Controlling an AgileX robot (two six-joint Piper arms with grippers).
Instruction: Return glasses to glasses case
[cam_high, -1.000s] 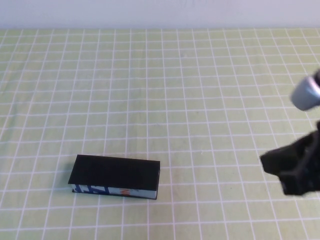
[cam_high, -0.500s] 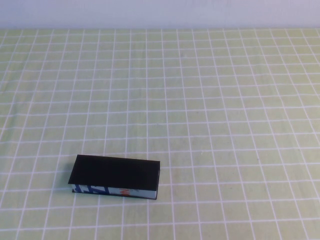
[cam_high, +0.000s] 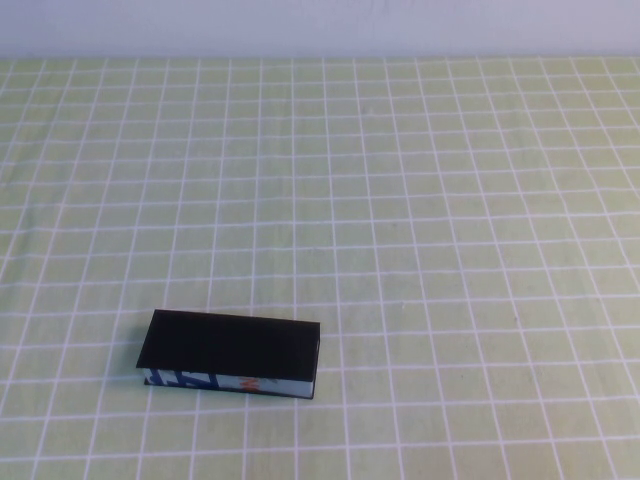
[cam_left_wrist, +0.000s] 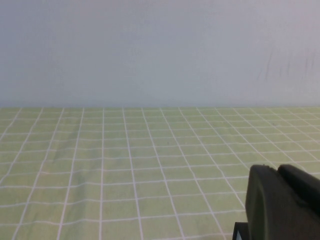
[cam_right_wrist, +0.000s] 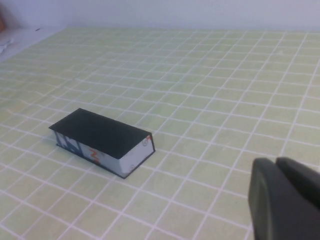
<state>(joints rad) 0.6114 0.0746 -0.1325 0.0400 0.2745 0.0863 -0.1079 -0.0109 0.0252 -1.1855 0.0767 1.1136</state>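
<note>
**Case shut near the tabletop's front edge**

The glasses case lies lid down, closed, toward the front-left of the checked tabletop. My right gripper sits well apart from it, closed on nothing. My left gripper faces bare cloth; it too is closed on nothing.

One glasses case, its lid down, lies on one counter under a green checked cloth, and two pincers show, left pincer and right pincer.
</note>
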